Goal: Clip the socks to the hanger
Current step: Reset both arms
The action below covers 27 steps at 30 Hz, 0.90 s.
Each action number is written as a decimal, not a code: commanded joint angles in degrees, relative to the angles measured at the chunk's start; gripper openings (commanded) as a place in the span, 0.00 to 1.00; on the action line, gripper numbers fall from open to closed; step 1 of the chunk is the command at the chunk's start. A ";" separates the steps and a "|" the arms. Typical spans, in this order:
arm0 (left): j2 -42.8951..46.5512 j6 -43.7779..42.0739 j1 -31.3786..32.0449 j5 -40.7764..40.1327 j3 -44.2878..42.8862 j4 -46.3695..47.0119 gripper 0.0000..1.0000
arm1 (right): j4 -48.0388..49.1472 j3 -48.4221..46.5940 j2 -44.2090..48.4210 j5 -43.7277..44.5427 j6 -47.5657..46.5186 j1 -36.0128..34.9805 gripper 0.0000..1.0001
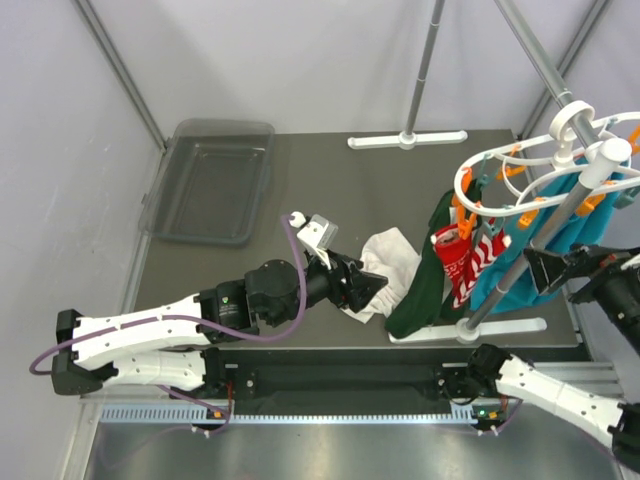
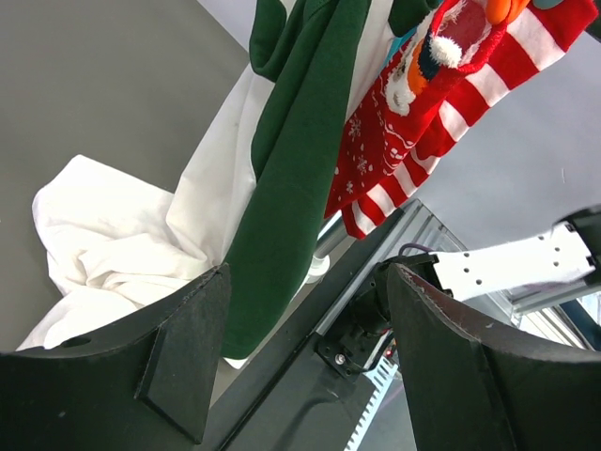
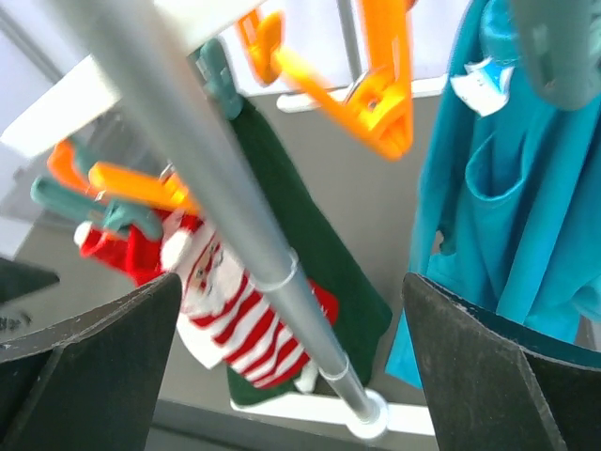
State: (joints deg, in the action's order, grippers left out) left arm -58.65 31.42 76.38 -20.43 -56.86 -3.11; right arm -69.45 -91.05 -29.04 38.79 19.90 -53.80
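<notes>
Right claw (image 3: 291,310) wide open, empty, beside hanger (image 1: 505,208).
Socks (image 2: 413,141) hang from it unaided, likely clipped; left claw (image 2: 308,282) open, empty.

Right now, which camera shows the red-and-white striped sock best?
Left wrist: the striped sock hangs large and sharp, stripes plain. Top external shows it small beside the green cloth; right wrist shows it blurred, partly behind the pole.

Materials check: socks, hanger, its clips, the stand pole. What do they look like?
socks: soft knit fabric, matte; they drape limp.
hanger: likely plastic, white, smooth moulded rings.
clips: orange plastic, glossy.
pole: probably metal, satin grey sheen.
</notes>
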 commanded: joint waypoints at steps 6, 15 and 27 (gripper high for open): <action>1.00 0.40 0.09 -0.49 1.31 0.39 0.73 | 2.66 -7.47 0.13 -38.79 -8.56 22.57 1.00; 2.84 -1.63 -1.57 -13.40 2.98 -7.32 0.79 | 7.21 -0.55 -4.36 -76.38 -6.55 43.60 1.00; 5.66 3.91 -15.65 -3.22 8.00 -8.14 0.80 | 12.77 2.72 -12.96 -79.49 -2.59 39.04 1.00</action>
State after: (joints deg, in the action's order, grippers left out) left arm -52.99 34.09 61.30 -26.39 -48.84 -12.97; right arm -60.01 -84.95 -40.88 -38.94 16.23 -12.95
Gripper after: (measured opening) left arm 0.797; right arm 0.996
